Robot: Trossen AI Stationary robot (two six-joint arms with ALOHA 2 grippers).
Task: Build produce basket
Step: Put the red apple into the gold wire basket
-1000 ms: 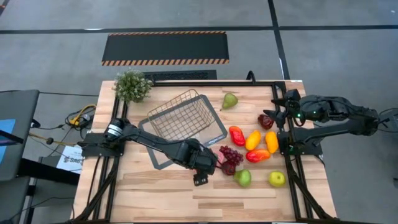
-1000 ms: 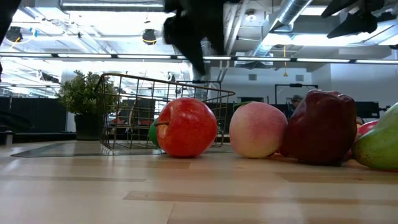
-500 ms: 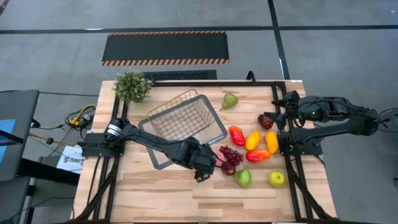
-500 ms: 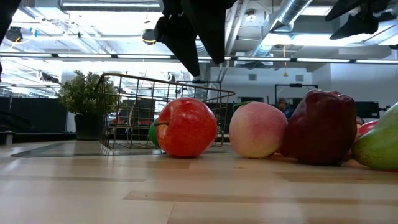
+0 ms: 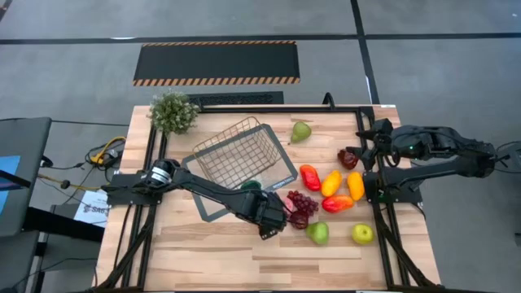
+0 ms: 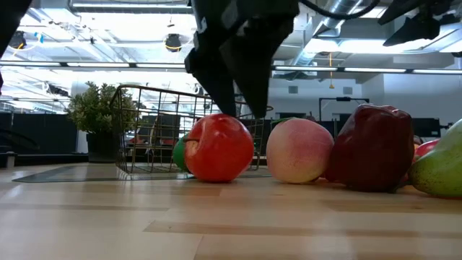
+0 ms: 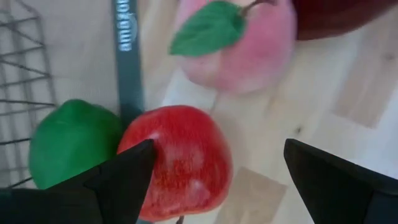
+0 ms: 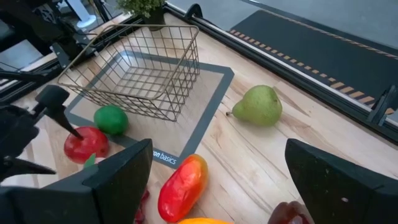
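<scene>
A pale butcher-block wooden table [image 5: 203,252] stands on a grey floor beside a black mat edged in orange hazard stripes [image 5: 216,63], with ceiling ducts and strip lights of an open workshop visible in the low view. Near the table's middle, the rectangular bronze-coloured wire-mesh basket [image 5: 234,152] sits tilted on its flat grey tray base [image 5: 286,168], whose edge carries small white lettering too blurred to read for certain; a small round green fruit [image 8: 111,119] lies on the mat just outside the basket wall. The left gripper [image 7: 214,163], fingers spread wide apart, is lowered over a shiny red plastic apple [image 7: 177,160], one finger [image 7: 118,177] touching the apple's side and the other standing clear of it. The apple rests on the wood at the mat's edge, just beside the green fruit and near a pink peach with a green leaf [image 7: 239,43]. To their right lie a bunch of dark purple grapes [image 5: 302,202], a green-and-red pear-shaped fruit [image 5: 318,233], a yellow-green apple [image 5: 362,234] and a cluster of red, orange and yellow peppers [image 5: 332,189], with a dark red fruit [image 5: 348,159] and a green pear [image 5: 302,131] farther back. The right gripper [image 8: 217,180], fingers apart and holding nothing, hangs above the table's right rear side. A bushy green potted plant [image 5: 172,111] occupies the rear left corner.
</scene>
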